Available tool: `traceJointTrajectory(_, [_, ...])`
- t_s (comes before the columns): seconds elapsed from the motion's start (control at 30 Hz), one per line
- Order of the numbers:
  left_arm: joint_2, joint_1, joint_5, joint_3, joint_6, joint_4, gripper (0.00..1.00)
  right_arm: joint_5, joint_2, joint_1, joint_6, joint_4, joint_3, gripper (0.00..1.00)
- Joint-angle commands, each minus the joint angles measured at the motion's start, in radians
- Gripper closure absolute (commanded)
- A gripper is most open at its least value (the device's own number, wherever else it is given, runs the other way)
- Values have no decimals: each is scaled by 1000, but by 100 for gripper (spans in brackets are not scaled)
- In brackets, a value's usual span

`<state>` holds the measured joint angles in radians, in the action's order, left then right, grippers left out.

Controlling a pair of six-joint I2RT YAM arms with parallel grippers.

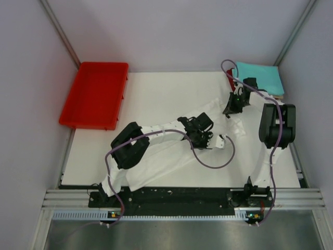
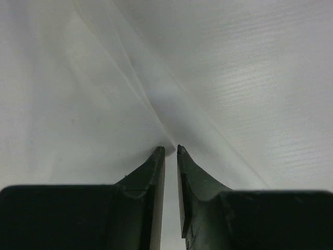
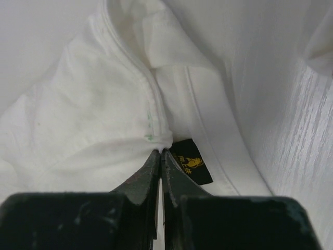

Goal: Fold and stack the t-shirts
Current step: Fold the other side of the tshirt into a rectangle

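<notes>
Nearest the arm bases, the white t-shirt (image 1: 171, 156) lies loosely spread on the table (image 1: 156, 88). It runs from close to the near edge left of the middle, on a slant toward the centre and right, white on white so its outline is faint from above. The left arm reaches over it to about the middle of the table, where the left claw (image 2: 170, 149) points down into the cloth. Its jaws stand only a narrow slit apart, with the tips at a raised ridge of fabric whose creases fan away from them; whether the cloth is actually pinched there cannot be told from the wrist view. A little farther back and to the right, the right claw (image 3: 161, 151) is squeezed fully together on the shirt's neckline. It grips the bunched seam of the collar just beside the small dark neck label (image 3: 192, 162), which carries a yellow mark. Beyond that, in the far right corner of the table, a teal t-shirt (image 1: 260, 77) sits folded flat, close to the white one. Across at the far left corner rests the red tray (image 1: 93, 96), overhanging the table's left edge.
</notes>
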<state>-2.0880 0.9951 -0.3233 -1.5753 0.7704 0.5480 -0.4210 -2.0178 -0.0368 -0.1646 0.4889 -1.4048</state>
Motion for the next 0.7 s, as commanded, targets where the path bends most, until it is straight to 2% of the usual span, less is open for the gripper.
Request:
traceJointTrajectory(0.0, [-3, 8, -10, 38, 4, -36, 87, -12, -16, 5, 30, -15, -91, 100])
traceJointTrajectory(0.07, [-9, 8, -19, 47, 1, -46, 100, -10, -31, 5, 39, -13, -114, 100])
traceJointTrajectory(0.37, [-10, 8, -53, 31, 3, -23, 100, -10, -79, 6, 68, -10, -166, 100])
traceJointTrajectory(0.43, [-9, 8, -46, -1, 10, 18, 99, -21, -82, 8, 73, -10, -172, 95])
traceJointTrajectory(0.57, [5, 8, 26, -101, 23, 92, 68, -19, -70, 9, 71, -9, -168, 88])
traceJointTrajectory(0.67, [2, 8, 58, -132, 55, 81, 60, -21, -68, 11, 73, -6, -160, 88])
